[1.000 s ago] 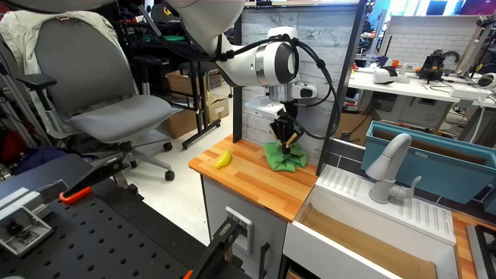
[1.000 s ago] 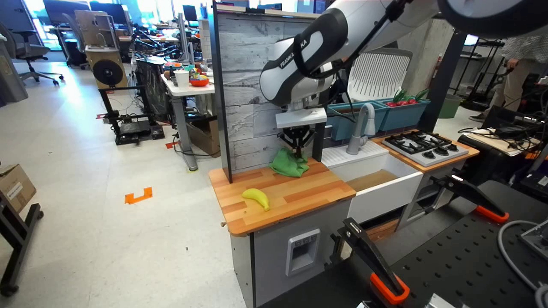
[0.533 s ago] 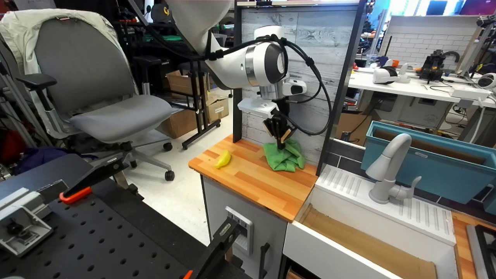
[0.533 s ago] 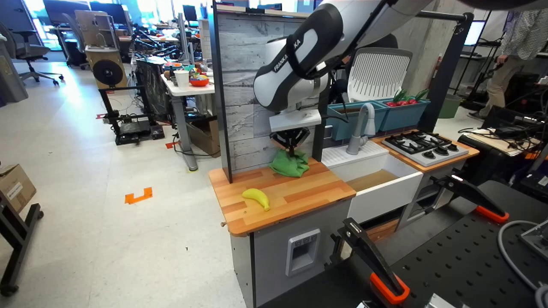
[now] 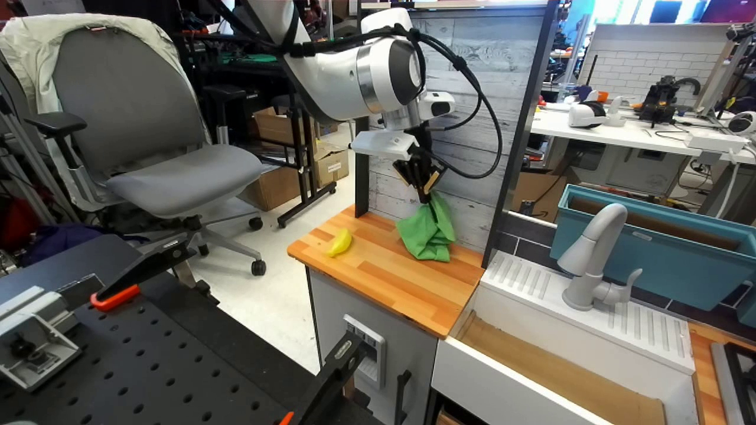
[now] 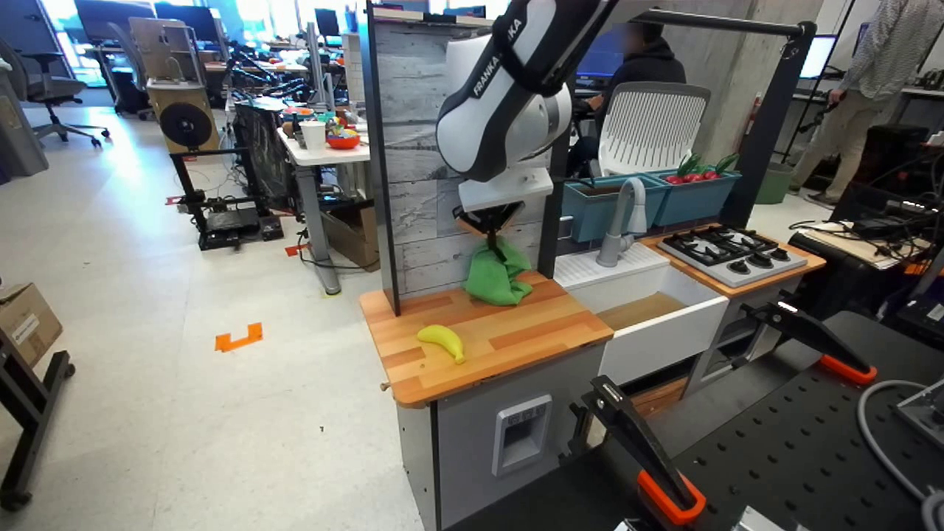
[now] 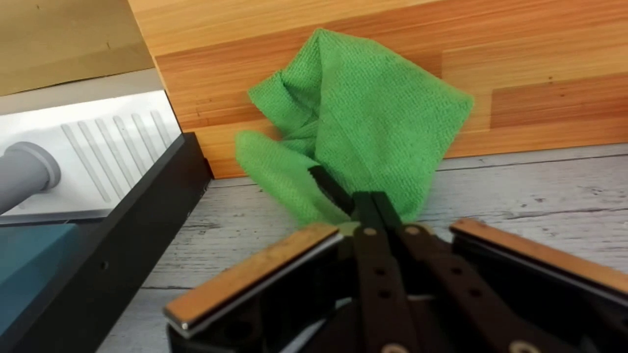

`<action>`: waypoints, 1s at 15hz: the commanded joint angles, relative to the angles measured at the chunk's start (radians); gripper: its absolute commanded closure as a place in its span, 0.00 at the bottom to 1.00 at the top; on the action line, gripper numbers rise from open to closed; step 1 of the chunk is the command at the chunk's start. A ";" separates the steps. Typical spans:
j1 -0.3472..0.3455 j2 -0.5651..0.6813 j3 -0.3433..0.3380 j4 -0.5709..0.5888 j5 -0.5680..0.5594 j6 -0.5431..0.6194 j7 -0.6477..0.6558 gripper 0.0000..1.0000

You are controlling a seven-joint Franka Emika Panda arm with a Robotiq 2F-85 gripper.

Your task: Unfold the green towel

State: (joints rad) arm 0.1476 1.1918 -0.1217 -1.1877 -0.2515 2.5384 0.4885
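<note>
Above the towel (image 6: 495, 282), FRANKA-lettered arm (image 6: 493, 110).

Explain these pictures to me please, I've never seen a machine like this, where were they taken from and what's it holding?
This is a single robot arm, which ends in a gripper. Two pictures come from cameras standing outside the robot, looking at the scene from different places; the close-up comes from a camera on its wrist. On the wooden countertop lie a yellow banana and the lower part of a green towel. The gripper is closed on the towel's upper part, and the cloth between hangs in folds.
</note>
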 commanded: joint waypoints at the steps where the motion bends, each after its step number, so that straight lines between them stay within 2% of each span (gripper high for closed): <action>1: 0.054 -0.131 -0.064 -0.239 -0.002 0.111 -0.009 1.00; 5: 0.129 -0.195 -0.147 -0.438 -0.033 0.237 -0.011 1.00; 10: 0.279 -0.249 -0.281 -0.682 -0.045 0.401 -0.012 1.00; 15: 0.437 -0.257 -0.387 -0.809 -0.024 0.465 -0.047 1.00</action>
State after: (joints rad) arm 0.4932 0.9840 -0.4471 -1.8869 -0.2765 2.9641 0.4729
